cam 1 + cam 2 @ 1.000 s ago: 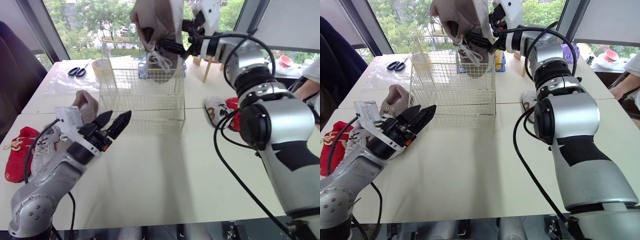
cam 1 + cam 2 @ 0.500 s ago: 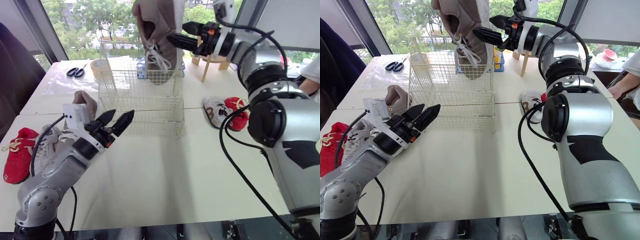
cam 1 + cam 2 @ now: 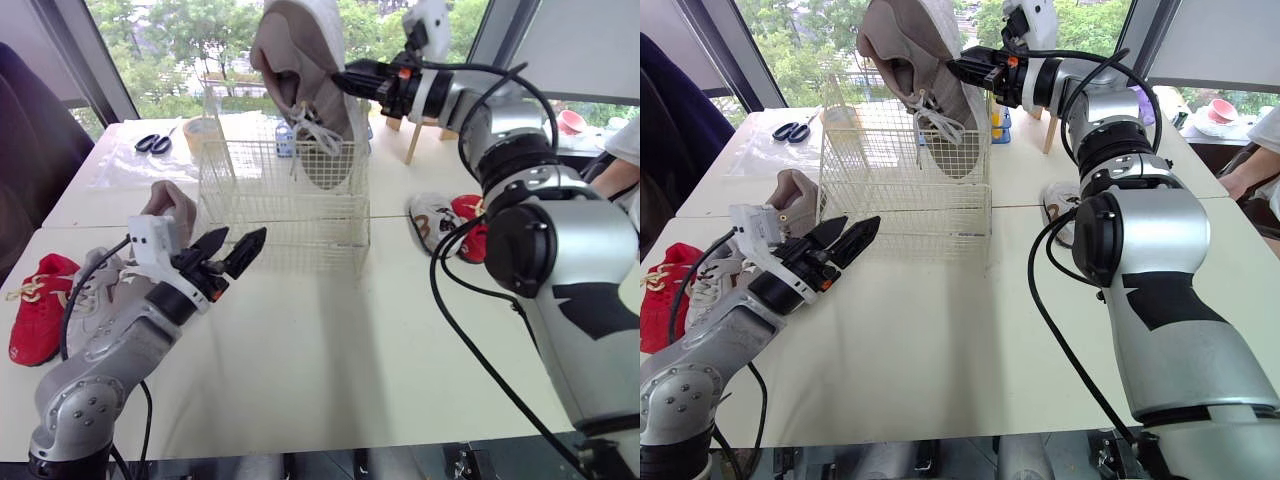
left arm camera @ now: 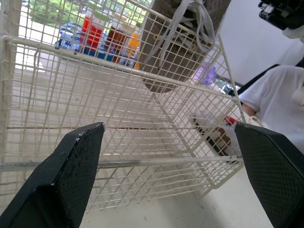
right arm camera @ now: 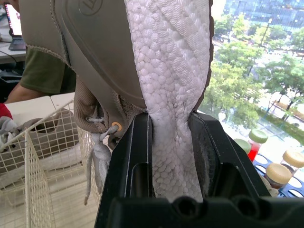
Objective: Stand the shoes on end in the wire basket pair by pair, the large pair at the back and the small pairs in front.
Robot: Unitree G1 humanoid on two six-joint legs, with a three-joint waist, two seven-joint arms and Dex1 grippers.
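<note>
1. clamping the right gripper across the white sole of the large beige shoe, fingers pressing in from both sides so the shoe is hanging heel up and toe down, already turned for standing on end.
2. holding that shoe over the wire basket, toe dipping below the rim near the basket's back right corner, matching the call for the large pair at the back.
3. standing toward the far edge of the bench, the basket seeming to hold no other shoe, so judging the task as barely begun.
4. hovering the left gripper just in front of the basket's front left corner, fingers spread apart and gripping nothing, probably staying out of the way of the lowering.
5. lying near the left edge of the bench beside the left arm, the second beige shoe, likely the next pick to complete the back pair.
6. waiting for the front row: a red shoe and a pale shoe at the left edge, and a small red-and-white pair right of the basket.
7. dangling loose, the laces risking a snag on the wire; calling for a slow descent and a lean against the wall.
</note>
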